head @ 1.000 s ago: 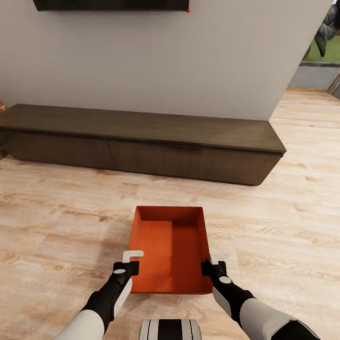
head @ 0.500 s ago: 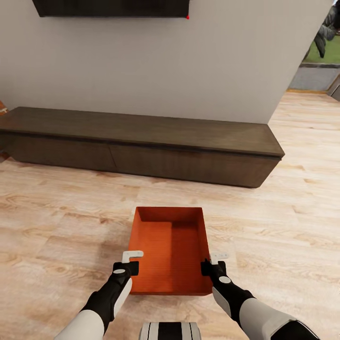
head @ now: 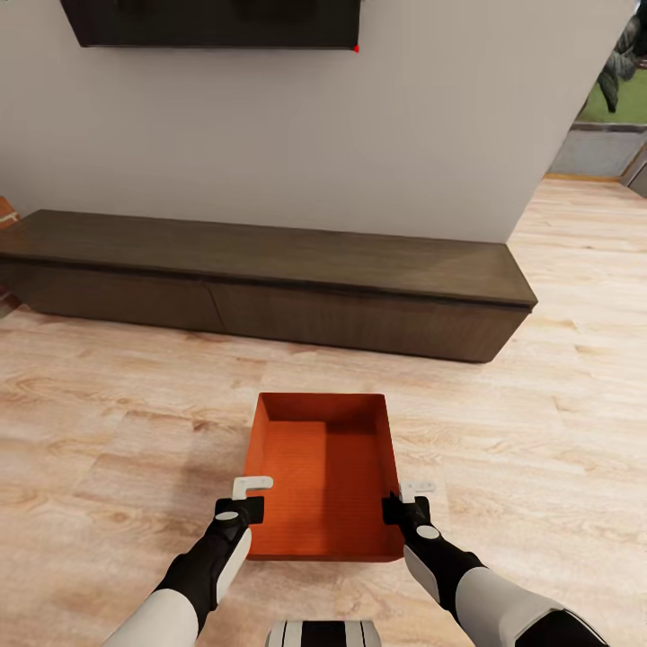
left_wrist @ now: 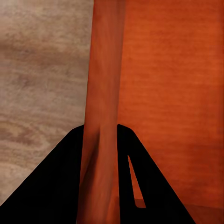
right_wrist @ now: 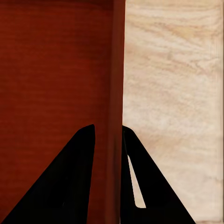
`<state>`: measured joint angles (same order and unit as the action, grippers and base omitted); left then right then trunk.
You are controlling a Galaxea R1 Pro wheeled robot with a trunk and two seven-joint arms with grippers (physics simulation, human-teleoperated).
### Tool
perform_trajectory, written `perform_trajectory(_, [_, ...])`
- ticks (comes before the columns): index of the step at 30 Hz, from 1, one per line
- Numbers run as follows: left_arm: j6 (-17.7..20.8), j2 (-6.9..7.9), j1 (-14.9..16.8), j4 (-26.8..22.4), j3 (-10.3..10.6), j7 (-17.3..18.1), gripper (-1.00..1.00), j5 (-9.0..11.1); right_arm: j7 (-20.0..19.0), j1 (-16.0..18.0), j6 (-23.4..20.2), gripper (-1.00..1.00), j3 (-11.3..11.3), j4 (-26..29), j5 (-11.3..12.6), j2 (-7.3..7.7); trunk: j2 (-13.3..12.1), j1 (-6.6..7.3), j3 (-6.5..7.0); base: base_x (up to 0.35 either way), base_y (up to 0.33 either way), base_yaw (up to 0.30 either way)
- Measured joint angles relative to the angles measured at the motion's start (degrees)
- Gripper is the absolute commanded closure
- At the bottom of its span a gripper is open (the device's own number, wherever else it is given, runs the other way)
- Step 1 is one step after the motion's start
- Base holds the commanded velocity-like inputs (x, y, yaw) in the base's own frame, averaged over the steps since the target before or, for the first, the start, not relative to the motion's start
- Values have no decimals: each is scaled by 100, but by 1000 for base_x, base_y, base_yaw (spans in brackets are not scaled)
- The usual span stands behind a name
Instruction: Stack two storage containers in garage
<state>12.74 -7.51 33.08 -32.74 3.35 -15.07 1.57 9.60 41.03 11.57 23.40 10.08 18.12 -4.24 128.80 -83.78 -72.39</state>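
One orange-red bin (head: 325,472) in sight, open top facing up, nothing inside. It hangs in front of the robot, low and central in the head view, over the light wood plank floor (head: 117,431); a soft shadow lies on the planks under and to the left of it. Its long axis runs straight away from the robot toward the bench; the short near wall is closest to the trunk, the short far wall toward the bench. Walls thin and flat, rim level as far as can be judged.

Two grippers, one on each long side, both near the bin's near end. Left gripper (head: 246,500) is clamped on the left wall: in the left wrist view the wall (left_wrist: 103,93) passes between the two dark fingers (left_wrist: 60,186), one finger outside, one inside the bin. Right gripper (head: 406,500) is clamped on the right wall in the same way; the right wrist view has the wall edge (right_wrist: 116,84) between its fingers (right_wrist: 65,186), bin floor on one side, planks on the other.

One long low dark bench (head: 270,283) against the grey wall (head: 404,117), well beyond the bin. One black TV (head: 211,22) mounted above it, cut off by the picture's top edge. At far right the wall ends at an opening (head: 602,117) onto another area with some greenery.
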Motion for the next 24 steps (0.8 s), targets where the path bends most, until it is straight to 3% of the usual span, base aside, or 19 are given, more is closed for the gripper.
perform_trajectory(24, [5,14,1,-6,8,-8,100,8,16,1,24,100,21,-21,50,-23,-963,527,431,0,0,0])
